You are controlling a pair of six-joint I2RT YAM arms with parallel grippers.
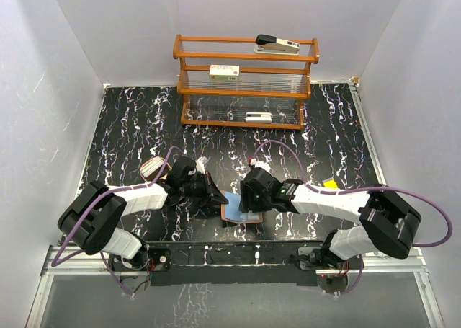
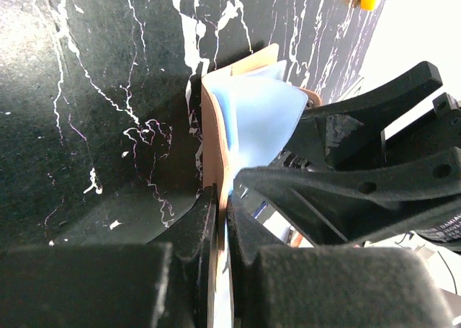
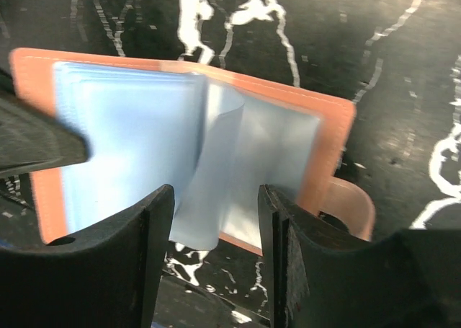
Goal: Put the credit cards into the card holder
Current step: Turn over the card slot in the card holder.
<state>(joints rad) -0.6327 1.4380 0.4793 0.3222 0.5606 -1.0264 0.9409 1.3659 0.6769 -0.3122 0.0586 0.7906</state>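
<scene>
"Where is the card holder?"

"Lying open straight below my right gripper, whose jaws stand apart and empty. My left gripper pinches its cover edge. Its length runs arm to arm."

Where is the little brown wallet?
In the top view, the small reddish-brown leather card holder sits open by the black marbled table's near edge; the left claw pinches its cover, the right claw hovers over it.

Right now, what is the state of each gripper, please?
Left gripper: closed, holding the card holder by its edge.
Right gripper: open, over the card holder.
</scene>
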